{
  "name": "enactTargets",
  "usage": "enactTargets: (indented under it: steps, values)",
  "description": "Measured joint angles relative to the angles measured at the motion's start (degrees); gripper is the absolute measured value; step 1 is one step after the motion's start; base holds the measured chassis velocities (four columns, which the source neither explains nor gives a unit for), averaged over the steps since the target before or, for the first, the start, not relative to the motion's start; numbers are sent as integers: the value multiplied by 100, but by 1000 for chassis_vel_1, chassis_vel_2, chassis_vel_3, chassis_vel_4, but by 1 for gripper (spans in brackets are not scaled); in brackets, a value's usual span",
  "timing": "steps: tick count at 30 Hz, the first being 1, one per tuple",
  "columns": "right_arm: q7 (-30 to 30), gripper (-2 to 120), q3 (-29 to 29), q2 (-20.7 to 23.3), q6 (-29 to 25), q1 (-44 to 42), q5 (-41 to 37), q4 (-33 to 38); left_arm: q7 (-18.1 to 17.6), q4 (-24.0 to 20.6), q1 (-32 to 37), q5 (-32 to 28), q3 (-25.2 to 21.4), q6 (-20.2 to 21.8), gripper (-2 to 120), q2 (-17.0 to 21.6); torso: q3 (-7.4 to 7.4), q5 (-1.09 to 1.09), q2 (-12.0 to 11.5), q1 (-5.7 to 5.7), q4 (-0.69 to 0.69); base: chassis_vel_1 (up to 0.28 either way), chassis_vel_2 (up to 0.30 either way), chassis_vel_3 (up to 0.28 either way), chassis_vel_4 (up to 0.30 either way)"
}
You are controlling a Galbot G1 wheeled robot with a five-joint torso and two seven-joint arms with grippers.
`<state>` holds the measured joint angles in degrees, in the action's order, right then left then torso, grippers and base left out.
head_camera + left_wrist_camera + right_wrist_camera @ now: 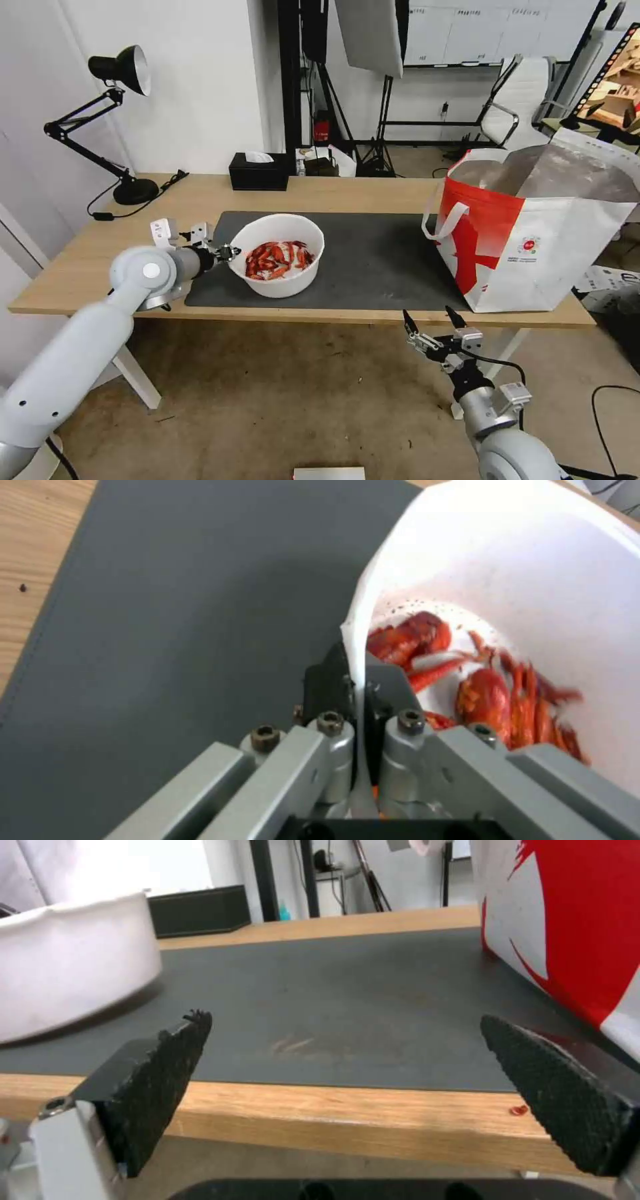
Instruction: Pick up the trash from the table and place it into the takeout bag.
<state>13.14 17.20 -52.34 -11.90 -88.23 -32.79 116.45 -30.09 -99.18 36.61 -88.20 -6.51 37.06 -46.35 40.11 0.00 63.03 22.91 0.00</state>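
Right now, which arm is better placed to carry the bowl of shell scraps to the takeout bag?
Left. The left gripper is shut on the bowl rim, one finger on each side. The right gripper hangs open just in front of the table edge, near the takeout bag.

table [347, 193] | on it: mat [373, 260], lamp [127, 187], tissue box [259, 172], takeout bag [533, 233]

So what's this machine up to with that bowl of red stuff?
It's clearing trash off the table. Its left end effector is pinched shut on the rim of the white bowl of red shell scraps, which sits on the dark mat. The right end effector hangs open just in front of the table's front edge. The takeout bag stands open at the right.
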Motion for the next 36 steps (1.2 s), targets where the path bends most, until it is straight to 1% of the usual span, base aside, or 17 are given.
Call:
enactTargets:
  steps: [4,5,6,9,10,14,16,18,21,22,25,26,29,30,33,34,36]
  values:
    - [0,100,0,0,0,0,0,0,121,-170,73,184,-61,-170,0,9,0,-1,0,0,1,0,0,0,0]
    - [0,100,0,0,0,0,0,0,411,-486,39,583,-32,-530,0,70,0,0,0,0,2,0,0,0,0]
    - [0,100,0,0,0,0,0,0,411,-486,39,583,-32,-530,0,70,0,0,0,0,2,0,0,0,0]
    - [0,100,0,0,0,0,0,0,513,-721,-462,759,325,-1088,0,82,0,0,0,0,1,0,0,0,0]
    - [0,100,0,0,0,0,0,0,513,-721,-462,759,325,-1088,0,82,0,0,0,0,1,0,0,0,0]
    - [-2,100,0,0,0,0,0,0,367,-751,-1187,584,770,-1178,0,-80,0,0,0,0,0,0,0,0,0]
    - [-1,100,0,0,0,0,-1,0,304,-622,-1805,511,1198,-1225,0,-236,0,3,0,0,-1,0,0,0,0]
    - [0,100,0,0,0,1,-1,0,285,-574,-1934,501,1305,-1236,0,-276,0,3,0,0,-2,0,0,0,0]
    - [-1,100,0,1,0,1,0,0,239,-242,-2558,498,1798,-1270,0,-565,0,1,0,1,1,0,0,0,0]
    - [-1,100,0,1,0,1,0,0,239,-242,-2558,498,1798,-1270,0,-565,0,1,0,1,1,0,0,0,0]
    - [-1,100,0,1,0,1,-1,0,191,217,-3222,506,2191,-1274,0,-1132,1,2,-1,0,1,0,0,0,0]
    - [-1,100,0,1,0,1,-1,0,191,217,-3222,506,2191,-1274,0,-1132,1,2,-1,0,1,0,0,0,0]
    - [0,100,0,1,1,1,-1,-1,147,816,-3901,555,2431,-1275,0,-1838,1,3,-1,1,-1,0,0,0,0]
    - [0,100,0,1,1,1,-1,-1,147,816,-3901,555,2431,-1275,0,-1838,1,3,-1,1,-1,0,0,0,0]
    - [-1,100,0,1,1,1,-1,0,135,1467,-4463,711,2574,-1273,0,-2585,0,3,0,1,0,0,0,0,0]
    - [-1,100,0,1,1,1,-1,0,135,1467,-4463,711,2574,-1273,0,-2585,0,3,0,1,0,0,0,0,0]
    - [-1,100,0,1,1,1,-1,-1,133,1966,-4734,845,2654,-1258,0,-3104,1,2,-1,1,-1,0,0,0,0]
